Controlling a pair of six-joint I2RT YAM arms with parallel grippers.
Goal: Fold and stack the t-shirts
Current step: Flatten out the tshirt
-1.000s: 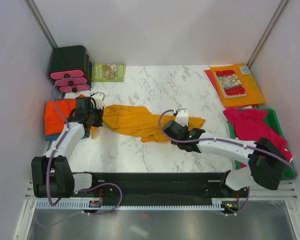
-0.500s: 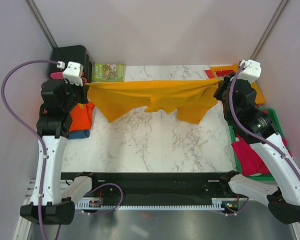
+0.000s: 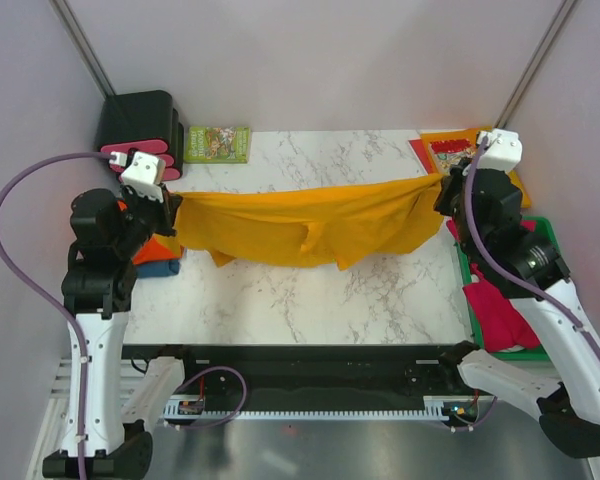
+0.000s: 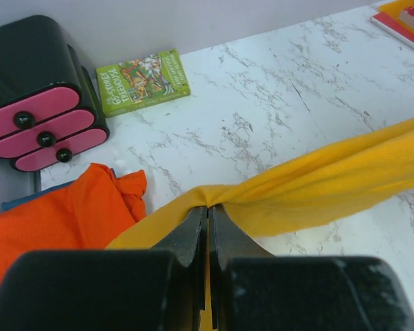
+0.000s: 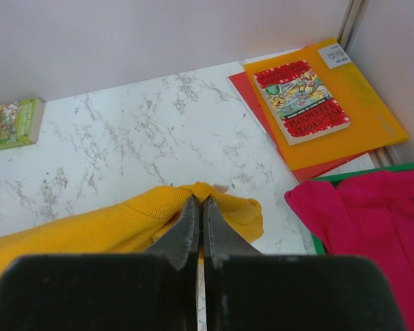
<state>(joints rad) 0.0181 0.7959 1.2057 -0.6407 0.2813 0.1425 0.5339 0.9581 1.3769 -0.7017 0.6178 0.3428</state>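
One soft mustard cloth t-shirt [image 3: 300,220] stretched in sagging folds; left gripper [image 4: 207,207] and right gripper [image 5: 199,200] each pinched on a bunched end; one crumpled red-orange cloth t-shirt [image 4: 55,221] nearby

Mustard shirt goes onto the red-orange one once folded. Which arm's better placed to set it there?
Left, probably. The left gripper, shut on the mustard shirt, hangs right beside the red-orange shirt; the right gripper holds the other end, over by the green bin.
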